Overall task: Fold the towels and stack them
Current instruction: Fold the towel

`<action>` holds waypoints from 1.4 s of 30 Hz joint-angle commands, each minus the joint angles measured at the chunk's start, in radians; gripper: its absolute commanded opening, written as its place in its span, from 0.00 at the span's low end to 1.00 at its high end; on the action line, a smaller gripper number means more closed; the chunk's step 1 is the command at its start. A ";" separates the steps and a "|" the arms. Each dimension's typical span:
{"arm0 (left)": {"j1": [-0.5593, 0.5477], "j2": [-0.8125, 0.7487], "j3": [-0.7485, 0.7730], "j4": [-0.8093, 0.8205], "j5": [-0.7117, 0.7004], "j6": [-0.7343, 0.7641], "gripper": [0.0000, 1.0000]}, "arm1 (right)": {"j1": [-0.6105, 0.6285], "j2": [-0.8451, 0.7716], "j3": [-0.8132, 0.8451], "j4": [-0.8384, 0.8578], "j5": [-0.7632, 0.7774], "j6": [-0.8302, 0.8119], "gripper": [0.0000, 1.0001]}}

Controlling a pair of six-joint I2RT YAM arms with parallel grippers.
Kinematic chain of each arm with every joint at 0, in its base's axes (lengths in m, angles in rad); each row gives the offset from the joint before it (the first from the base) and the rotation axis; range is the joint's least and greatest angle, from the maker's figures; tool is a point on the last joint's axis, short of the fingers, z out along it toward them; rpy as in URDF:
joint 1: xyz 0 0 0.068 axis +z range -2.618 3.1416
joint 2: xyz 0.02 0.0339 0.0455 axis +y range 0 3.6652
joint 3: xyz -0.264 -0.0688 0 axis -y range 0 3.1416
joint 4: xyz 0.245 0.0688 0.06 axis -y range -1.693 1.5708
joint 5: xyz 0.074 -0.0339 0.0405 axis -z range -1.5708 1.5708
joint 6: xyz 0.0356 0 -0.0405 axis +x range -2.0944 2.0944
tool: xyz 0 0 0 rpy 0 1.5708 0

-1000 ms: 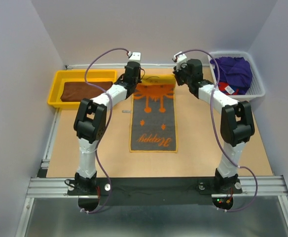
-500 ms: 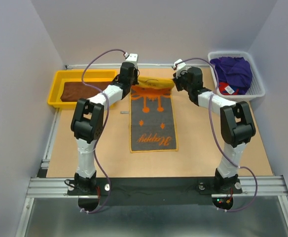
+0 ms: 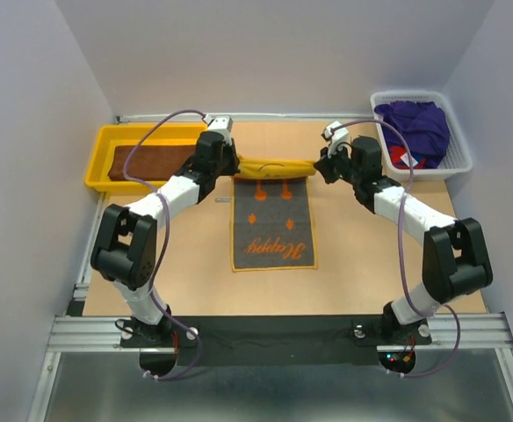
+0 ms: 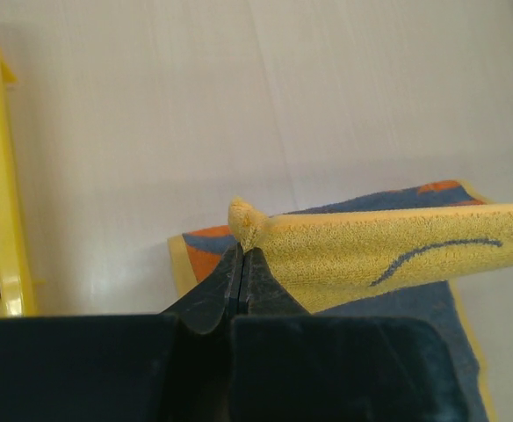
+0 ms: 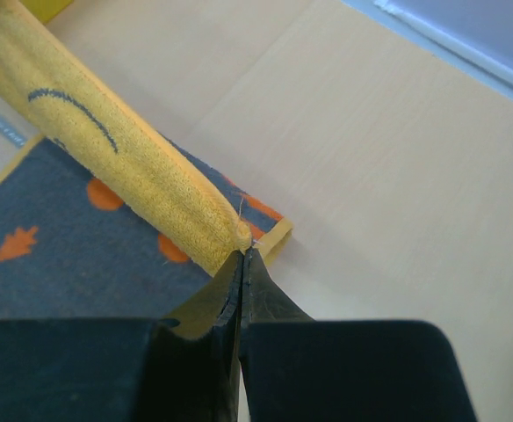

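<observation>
Dark grey terry towel with orange print and yellow border [image 3: 274, 220] lies lengthwise at table centre, near end flat. Its far edge is lifted off the wooden tabletop [image 3: 371, 255] and folded back toward the near side, so the yellow underside shows as a taut band strung left to right between the two claws.

Left gripper [image 3: 233, 163] is clenched on the far-left corner. In the left wrist view the black fingertips [image 4: 242, 255] are pressed together with a nub of yellow cloth [image 4: 379, 255] bunched just above them.

Right gripper [image 3: 320, 167] is clamped on the far-right corner. The right wrist view shows its tips [image 5: 242, 257] pinched at the end of the yellow roll [image 5: 116, 149].

Writing: orange script "Happy" [image 3: 272, 250] at the towel's near end, upside down to the top camera. Orange arrow-like shapes are printed above it on the grey field. A thin dark curved line runs along the yellow underside.

A small pale strip label [image 3: 224, 200] lies on the table just left of the towel; its text is too small to read.

Plain dark brown towel [image 3: 151, 160] lies folded in the yellow plastic tray [image 3: 98, 167], far left. Deep purple towel [image 3: 415, 123] is heaped in the white mesh basket [image 3: 463, 154], far right, with a red and teal cloth [image 3: 403, 158] at its near side.
</observation>
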 commanded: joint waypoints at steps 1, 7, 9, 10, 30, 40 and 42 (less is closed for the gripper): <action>0.021 -0.104 -0.105 -0.044 0.024 -0.091 0.00 | -0.016 -0.097 -0.061 -0.116 -0.001 0.091 0.00; 0.013 -0.197 -0.258 -0.070 0.131 -0.204 0.00 | -0.007 -0.210 -0.147 -0.256 -0.023 0.189 0.00; 0.005 -0.220 -0.309 -0.074 0.141 -0.225 0.00 | -0.007 -0.241 -0.165 -0.300 -0.035 0.213 0.01; 0.002 -0.242 -0.324 -0.075 0.142 -0.231 0.00 | -0.004 -0.249 -0.185 -0.315 -0.040 0.245 0.01; -0.031 -0.387 -0.504 -0.167 0.121 -0.253 0.00 | 0.007 -0.315 -0.282 -0.529 -0.092 0.460 0.00; -0.042 -0.387 -0.551 -0.178 0.082 -0.302 0.00 | 0.009 -0.273 -0.323 -0.530 -0.096 0.536 0.01; -0.044 -0.385 -0.563 -0.178 0.081 -0.314 0.00 | 0.009 -0.253 -0.334 -0.530 -0.095 0.549 0.03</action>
